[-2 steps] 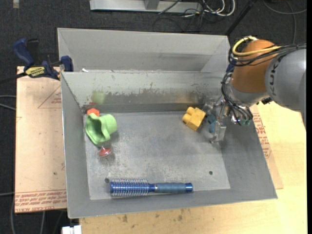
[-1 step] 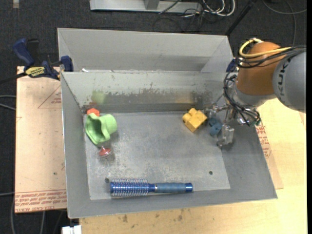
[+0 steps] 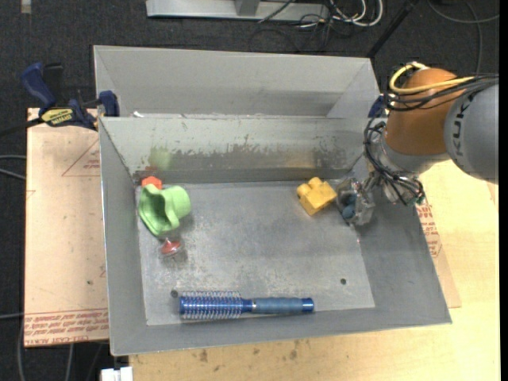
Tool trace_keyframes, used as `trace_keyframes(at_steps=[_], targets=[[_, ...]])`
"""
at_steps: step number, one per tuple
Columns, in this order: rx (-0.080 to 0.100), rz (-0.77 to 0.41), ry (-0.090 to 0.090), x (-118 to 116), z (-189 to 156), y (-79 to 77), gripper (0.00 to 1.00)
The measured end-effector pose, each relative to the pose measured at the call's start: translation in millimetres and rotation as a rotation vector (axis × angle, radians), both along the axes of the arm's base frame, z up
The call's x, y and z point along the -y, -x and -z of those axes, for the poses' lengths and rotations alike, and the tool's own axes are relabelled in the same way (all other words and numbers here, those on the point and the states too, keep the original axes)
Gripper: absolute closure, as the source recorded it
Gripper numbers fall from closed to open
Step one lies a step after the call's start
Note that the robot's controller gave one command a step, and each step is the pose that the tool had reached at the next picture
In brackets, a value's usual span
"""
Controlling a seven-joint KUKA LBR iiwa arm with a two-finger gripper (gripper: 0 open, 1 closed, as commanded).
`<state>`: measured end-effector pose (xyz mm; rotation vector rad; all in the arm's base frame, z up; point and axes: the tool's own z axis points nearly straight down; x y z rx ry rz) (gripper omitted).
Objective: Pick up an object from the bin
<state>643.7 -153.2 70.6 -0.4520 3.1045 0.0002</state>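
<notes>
Yellow toy block (image 3: 316,196) lies on the bin (image 3: 238,86) floor just beside the gripper (image 3: 355,206), on the side away from the arm, near the back wall. Gripper sits low by the right slope, beside the block rather than over it, probably placed for an approach; released or clenched, cannot tell. Nothing between the two. Far beyond the block are a green soft toy (image 3: 163,208) and a small red piece (image 3: 170,248). Blue hairbrush (image 3: 244,305) lies along the front, well apart, no obstacle.

Robotics lab, judging by the grey metal bin (image 3: 238,86) on dark carpet (image 3: 79,14), loose cables (image 3: 353,2) and the KUKA arm (image 3: 476,129).
</notes>
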Motion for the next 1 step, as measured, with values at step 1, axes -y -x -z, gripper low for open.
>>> trace_keyframes(at_steps=[1], targets=[[0.008,0.006,0.002,-18.5,-171.7,13.0,1.0]])
